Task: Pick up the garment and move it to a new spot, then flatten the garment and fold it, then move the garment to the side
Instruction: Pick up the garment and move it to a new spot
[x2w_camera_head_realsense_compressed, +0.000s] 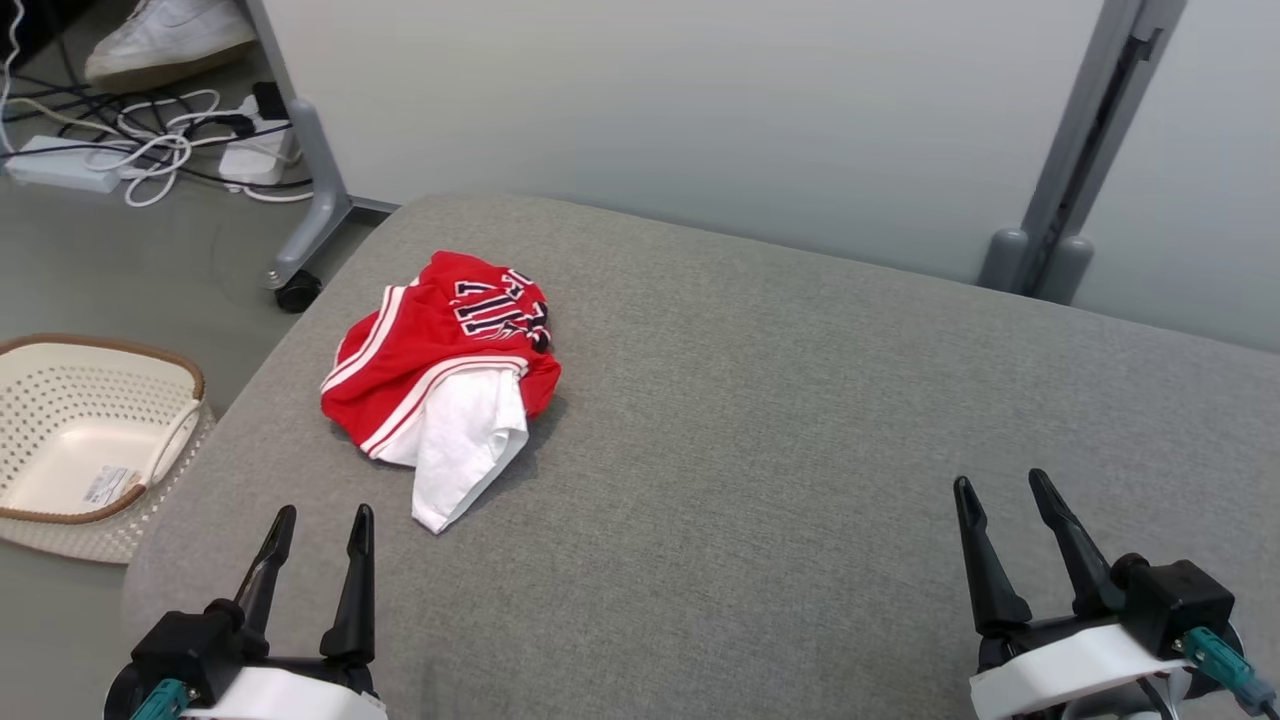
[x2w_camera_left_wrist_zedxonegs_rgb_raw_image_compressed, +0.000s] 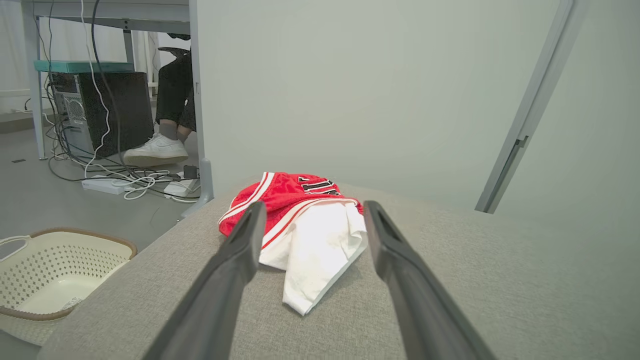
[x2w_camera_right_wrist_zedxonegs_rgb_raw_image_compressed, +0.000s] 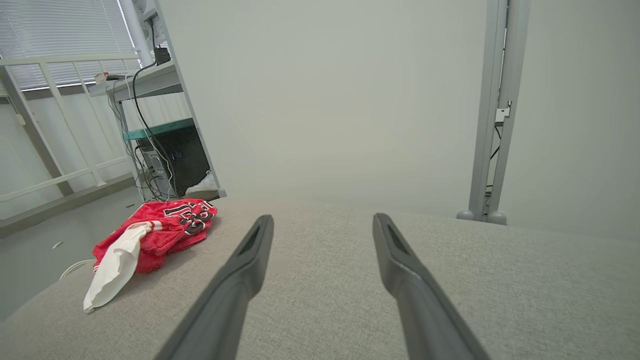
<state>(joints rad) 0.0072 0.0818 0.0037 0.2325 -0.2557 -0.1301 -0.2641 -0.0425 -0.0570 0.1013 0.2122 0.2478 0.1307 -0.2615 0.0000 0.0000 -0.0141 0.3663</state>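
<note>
red sports garment (x2w_camera_head_realsense_compressed: 440, 380) lies crumpled on the grey upholstered pad (x2w_camera_head_realsense_compressed: 800, 450), ahead of the left end effector (x2w_camera_head_realsense_compressed: 325, 512) and a little to its right, clear of the fingertips and untouched. it is red with white stripes and dark lettering on its far part. a white layer spills out of the side nearest that end effector and ends in a point. in the left wrist view the heap sits between the two dark fingers, beyond their tips.

the left end effector stands wide open with nothing in it, at the pad's near edge. the right end effector (x2w_camera_head_realsense_compressed: 1000, 480) is likewise spread wide and empty, with bare grey fabric ahead of it. the garment is well away to its left and further forward.

left of the left end effector, off the pad and down on the floor, stands a cream perforated laundry basket (x2w_camera_head_realsense_compressed: 100, 345) with a brown rim. further ahead and to the left, a tangle of white and black cables (x2w_camera_head_realsense_compressed: 160, 140) lies on the floor, with a person's white sneaker (x2w_camera_head_realsense_compressed: 170, 35) beyond it. a pale partition panel (x2w_camera_head_realsense_compressed: 650, 110) on a grey wheeled foot (x2w_camera_head_realsense_compressed: 298, 290) rises just past the pad's far edge.
</note>
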